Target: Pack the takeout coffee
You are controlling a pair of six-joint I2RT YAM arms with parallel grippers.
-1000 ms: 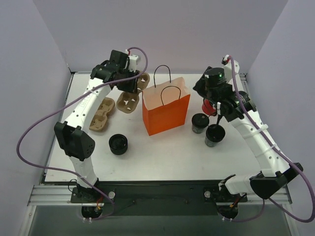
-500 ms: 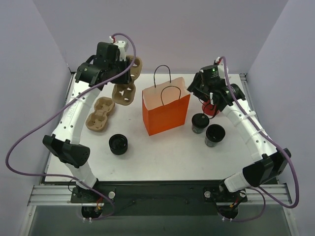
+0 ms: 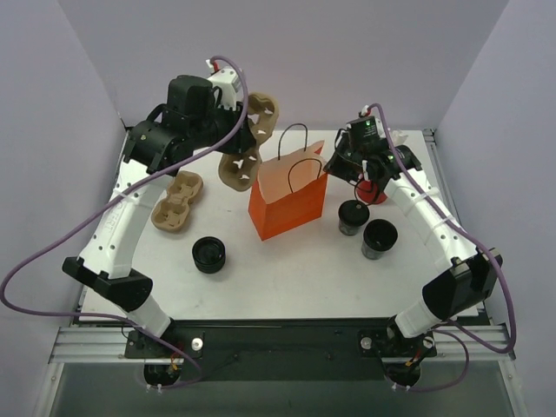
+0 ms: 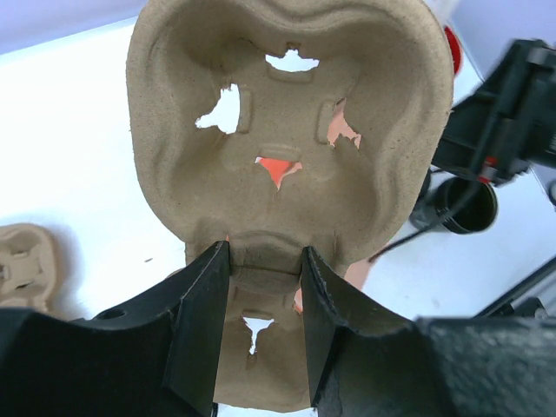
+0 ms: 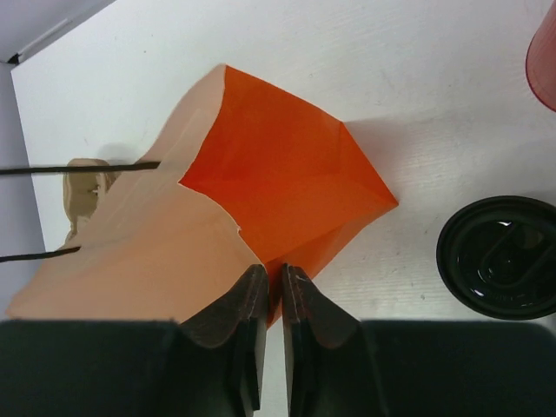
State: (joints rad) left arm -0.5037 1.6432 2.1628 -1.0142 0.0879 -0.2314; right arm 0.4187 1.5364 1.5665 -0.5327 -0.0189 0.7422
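— What sits nearest on the table (image 3: 287, 287)?

— A low ribbed black stack (image 3: 209, 254), left of centre. Over at the right is the near coffee cup (image 3: 379, 239): short, with a dark grey wall and a round black top.

— And the other one?

— The far coffee cup (image 3: 351, 217) stands just beside it, up and to the left, close to the lower right corner of the paper bag (image 3: 285, 204). From the right wrist its top is a glossy black lid with moulded shapes. Both cups stand on the table, outside the bag.

— What is in the bag?

— It is orange, open at the top and tilted, with two thin black handles. Looking into its mouth from the right wrist, only the pale peach inner walls show.

— Who has hold of it?

— The right claw (image 5: 274, 276) is pinched tight on the bag's top edge, at its right corner.

— Behind that?

— A red cup (image 3: 375, 188), mostly hidden by the arm. I cannot tell its contents.

— And the left side?

— A loose cup holder (image 3: 176, 201) of brown cardboard lies flat at middle left. Farther back, the left claw (image 4: 265, 261) is clenched on a lifted cup holder (image 3: 259, 117), held off the table, tilted, just beyond the bag's upper left corner. Orange shows through the slits in its wells.
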